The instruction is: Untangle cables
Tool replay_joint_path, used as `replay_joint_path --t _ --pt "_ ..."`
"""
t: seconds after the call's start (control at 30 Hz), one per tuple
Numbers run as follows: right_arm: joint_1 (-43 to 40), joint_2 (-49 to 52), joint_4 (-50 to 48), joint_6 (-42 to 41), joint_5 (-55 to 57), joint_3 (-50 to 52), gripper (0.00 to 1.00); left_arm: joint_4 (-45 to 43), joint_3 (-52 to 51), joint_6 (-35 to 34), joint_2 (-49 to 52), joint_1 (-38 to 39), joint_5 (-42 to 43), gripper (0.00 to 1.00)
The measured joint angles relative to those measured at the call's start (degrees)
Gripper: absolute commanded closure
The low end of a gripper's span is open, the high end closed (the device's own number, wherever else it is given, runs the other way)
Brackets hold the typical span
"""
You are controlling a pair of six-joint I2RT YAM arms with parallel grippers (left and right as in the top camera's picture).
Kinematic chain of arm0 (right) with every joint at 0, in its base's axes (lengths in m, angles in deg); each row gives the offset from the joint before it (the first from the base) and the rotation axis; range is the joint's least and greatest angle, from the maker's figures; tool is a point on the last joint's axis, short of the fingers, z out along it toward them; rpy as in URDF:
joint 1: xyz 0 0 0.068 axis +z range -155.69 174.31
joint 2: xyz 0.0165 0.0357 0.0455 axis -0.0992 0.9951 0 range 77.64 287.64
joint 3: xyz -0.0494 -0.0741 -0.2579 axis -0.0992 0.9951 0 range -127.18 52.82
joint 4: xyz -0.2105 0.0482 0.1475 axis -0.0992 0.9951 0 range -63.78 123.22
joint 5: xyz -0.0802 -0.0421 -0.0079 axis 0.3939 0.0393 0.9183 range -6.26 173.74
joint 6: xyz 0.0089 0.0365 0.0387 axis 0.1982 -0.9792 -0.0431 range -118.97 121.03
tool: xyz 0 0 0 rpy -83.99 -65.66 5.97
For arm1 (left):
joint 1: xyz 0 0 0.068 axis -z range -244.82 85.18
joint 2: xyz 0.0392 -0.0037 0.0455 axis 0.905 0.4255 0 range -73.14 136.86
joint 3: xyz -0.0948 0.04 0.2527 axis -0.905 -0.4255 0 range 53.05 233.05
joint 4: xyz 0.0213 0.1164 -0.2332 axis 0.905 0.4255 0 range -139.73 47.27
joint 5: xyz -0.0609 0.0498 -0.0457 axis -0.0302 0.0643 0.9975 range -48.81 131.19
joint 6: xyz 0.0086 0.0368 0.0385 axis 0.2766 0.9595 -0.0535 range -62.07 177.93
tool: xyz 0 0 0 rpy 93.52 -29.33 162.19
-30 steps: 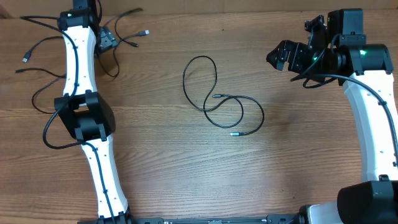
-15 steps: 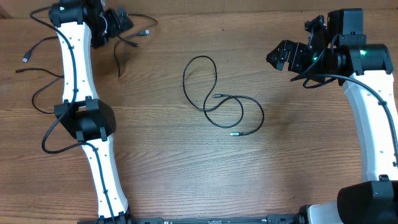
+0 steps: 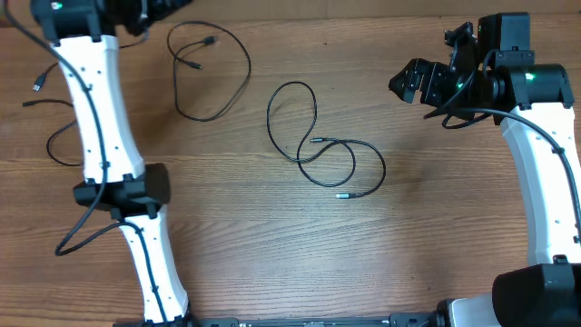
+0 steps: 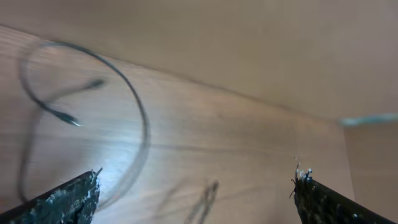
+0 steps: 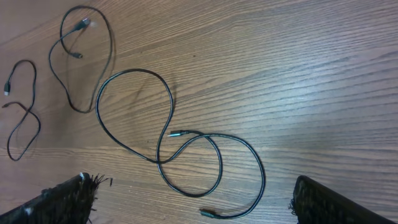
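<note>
Black and thin, a figure-eight cable (image 3: 303,159) lies at the centre of the wooden table (image 3: 272,245). A looped cable (image 3: 247,73) sits toward 11 o'clock and a silver-tipped cord (image 3: 38,84) near 10 o'clock, each apart. The left end effector (image 4: 198,177) hovers near the loop, fingers spread wide and empty. The right end effector (image 5: 194,182), at 2 o'clock, is likewise spread and empty.

cable (image 3: 301,158) central, second cable (image 3: 248,68) left (apart)
</note>
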Motion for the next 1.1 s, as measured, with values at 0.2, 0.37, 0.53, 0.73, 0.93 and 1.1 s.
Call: replay_joint_path --t 0.2,0.37,0.53,0.73,0.93,1.1 --pt "0.0 0.0 0.0 0.0 -0.02 0.0 0.0 8.09 -0.02 0.74 0.07 10.73 -9.53 0.0" --pt "0.0 0.0 0.0 0.0 -0.02 0.0 0.0 14.67 -0.04 -1.97 0.07 18.4 -19.85 0.0" --pt "0.0 0.0 0.0 0.02 -0.04 0.0 0.0 15.13 -2.19 -7.41 0.07 24.33 -25.53 0.01" --pt "0.0 0.0 0.0 0.0 -0.02 0.0 0.0 15.15 -11.72 -14.71 0.07 26.58 -30.05 0.0" --pt "0.0 0.0 0.0 -0.02 -0.02 0.0 0.0 14.8 -23.96 -20.57 0.07 26.56 -32.26 0.0" --pt "0.0 0.0 0.0 0.0 -0.02 0.0 0.0 9.44 -32.89 -22.69 0.07 26.62 -32.26 0.01"
